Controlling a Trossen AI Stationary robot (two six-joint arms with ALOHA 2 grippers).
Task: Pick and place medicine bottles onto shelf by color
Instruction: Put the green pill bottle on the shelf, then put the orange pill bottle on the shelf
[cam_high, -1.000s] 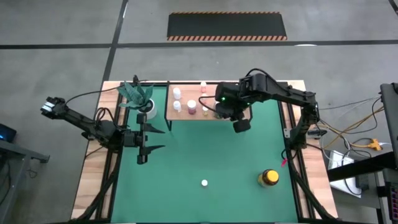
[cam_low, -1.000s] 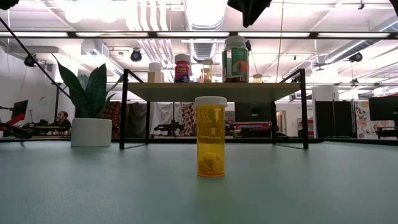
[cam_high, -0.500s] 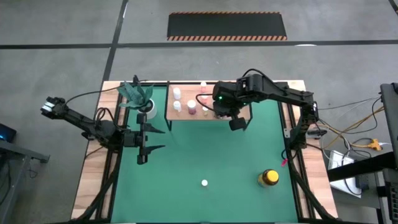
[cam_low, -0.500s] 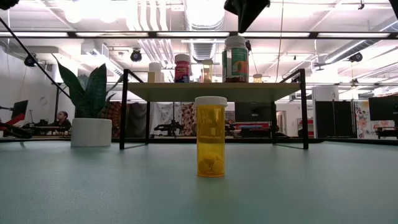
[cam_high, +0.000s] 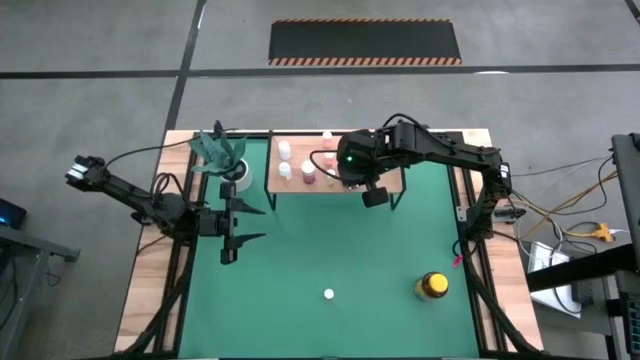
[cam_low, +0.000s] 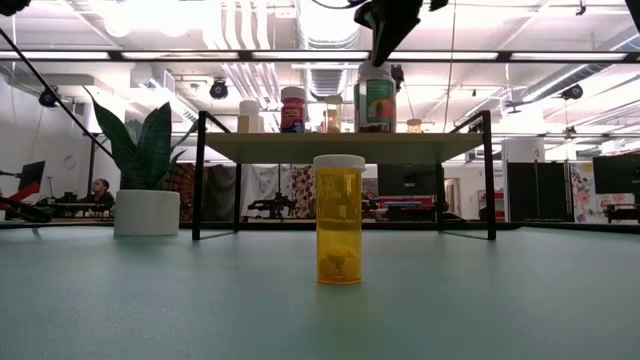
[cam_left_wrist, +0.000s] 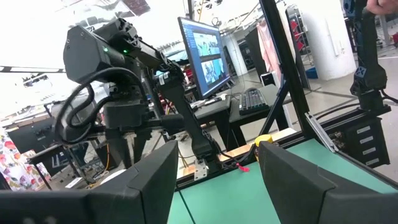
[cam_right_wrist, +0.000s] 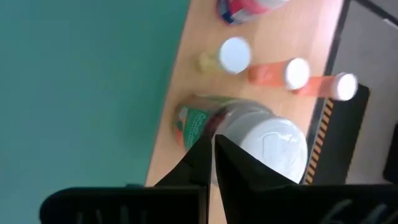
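Right gripper (cam_high: 372, 196): fingers pressed together and holding nothing, hanging above the near edge of the shelf (cam_high: 392, 176), right over the greenish white-lidded jar (cam_right_wrist: 261, 146).
Why it is there: the jar stands upright on the board and the closed fingers are clear of it, which looks like an approach still under way.
Shelf contents: several small white-capped bottles stand left of the jar, among them a pink one (cam_high: 308, 172); the grouping appears to go by colour.
Orange bottle (cam_low: 339, 220): upright on the green mat (cam_high: 300, 260), well apart from the right gripper, on the near side.
Brown yellow-lidded jar (cam_high: 432, 286): on the mat, near right, also far from either gripper.
Left gripper (cam_high: 240, 219): fingers spread wide and empty, waiting left of centre, near the potted plant (cam_high: 225, 155).
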